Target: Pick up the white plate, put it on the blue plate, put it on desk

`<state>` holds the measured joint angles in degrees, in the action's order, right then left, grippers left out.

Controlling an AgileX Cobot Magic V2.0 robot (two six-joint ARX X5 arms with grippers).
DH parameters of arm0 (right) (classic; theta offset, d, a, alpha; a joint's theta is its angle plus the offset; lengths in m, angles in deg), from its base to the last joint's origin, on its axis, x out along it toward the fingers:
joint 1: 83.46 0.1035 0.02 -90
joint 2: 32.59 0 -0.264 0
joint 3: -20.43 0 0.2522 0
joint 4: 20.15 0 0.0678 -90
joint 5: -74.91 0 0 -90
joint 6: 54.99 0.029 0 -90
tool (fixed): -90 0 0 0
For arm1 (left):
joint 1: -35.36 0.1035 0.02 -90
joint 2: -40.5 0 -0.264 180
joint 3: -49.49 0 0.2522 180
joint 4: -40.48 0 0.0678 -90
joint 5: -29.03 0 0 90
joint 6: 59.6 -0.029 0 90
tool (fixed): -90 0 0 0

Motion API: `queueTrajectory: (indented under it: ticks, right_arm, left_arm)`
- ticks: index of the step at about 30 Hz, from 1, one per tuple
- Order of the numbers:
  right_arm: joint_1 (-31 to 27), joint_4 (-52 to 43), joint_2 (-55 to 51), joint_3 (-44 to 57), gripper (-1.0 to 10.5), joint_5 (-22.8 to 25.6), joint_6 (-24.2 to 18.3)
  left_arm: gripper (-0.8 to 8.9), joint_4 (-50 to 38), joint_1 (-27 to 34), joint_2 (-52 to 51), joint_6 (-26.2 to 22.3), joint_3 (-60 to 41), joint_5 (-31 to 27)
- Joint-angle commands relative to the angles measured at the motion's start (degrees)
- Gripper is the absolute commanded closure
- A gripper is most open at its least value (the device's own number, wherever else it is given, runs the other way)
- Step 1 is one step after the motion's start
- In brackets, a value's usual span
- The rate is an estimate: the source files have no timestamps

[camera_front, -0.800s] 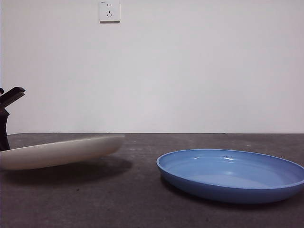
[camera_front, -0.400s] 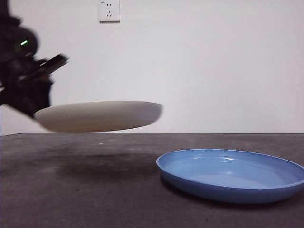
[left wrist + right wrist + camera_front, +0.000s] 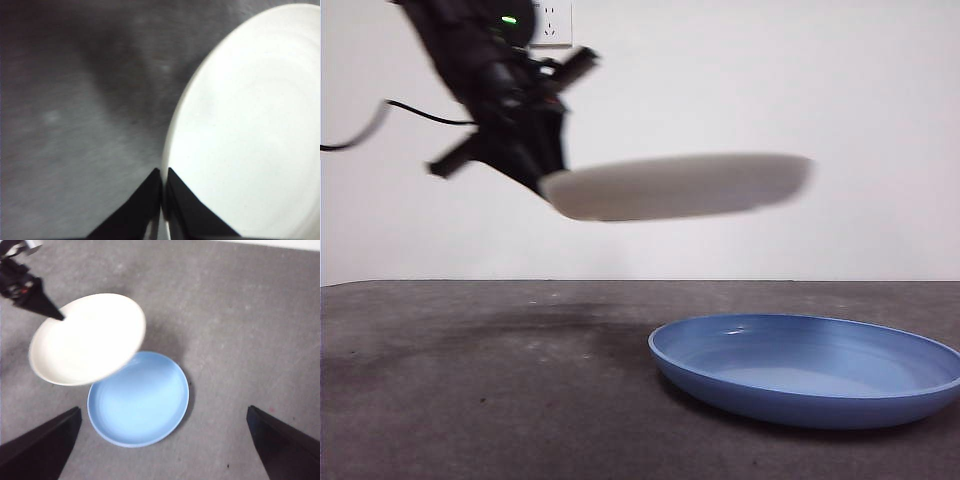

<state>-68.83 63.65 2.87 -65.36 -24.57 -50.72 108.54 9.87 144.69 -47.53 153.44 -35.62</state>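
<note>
The white plate (image 3: pixel 680 185) hangs blurred in the air, roughly level, well above the desk (image 3: pixel 470 400). My left gripper (image 3: pixel 545 180) is shut on its rim at the plate's left end. The left wrist view shows both jaws pinching the rim of the white plate (image 3: pixel 250 125) at the left gripper (image 3: pixel 162 185). The blue plate (image 3: pixel 810 365) rests on the desk at the right, and the white plate overhangs its left part. From above, the white plate (image 3: pixel 87 340) overlaps the edge of the blue plate (image 3: pixel 145 410). My right gripper (image 3: pixel 162 411) stands open high above, holding nothing.
A white wall with a socket (image 3: pixel 552 20), partly behind the dark arm, closes off the back. A black cable (image 3: pixel 360 135) trails from the arm at the left edge. Bare desk (image 3: pixel 250 315) lies around the blue plate.
The white plate has been lifted off the desk at the left and carried up and to the right, toward the blue plate. The blue plate has not moved.
</note>
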Motion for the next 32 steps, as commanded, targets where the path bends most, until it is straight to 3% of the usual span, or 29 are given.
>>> queueTrajectory:
  ticks: [1, 10, 18, 32]
  right_arm:
    - [0.2, 0.9, 0.2, -1.6, 3.0, -1.4, -1.0]
    - [0.2, 2.5, 0.0, -1.6, 3.0, -8.9, -2.1]
    - [0.2, 2.4, -0.9, -1.6, 3.0, -9.8, -2.2]
    - [0.2, 2.4, -1.2, -1.6, 3.0, -10.2, -2.3]
  left_arm:
    - [8.04, 0.5, -3.7, 4.9, 1.4, 3.9, -0.2]
    - [8.04, 1.9, -12.0, 15.1, 1.5, 11.2, -1.8]
    - [8.04, 1.1, -13.7, 17.7, 1.5, 11.5, -5.6]
    - [8.00, -0.9, -13.6, 17.7, 0.5, 11.5, -5.6]
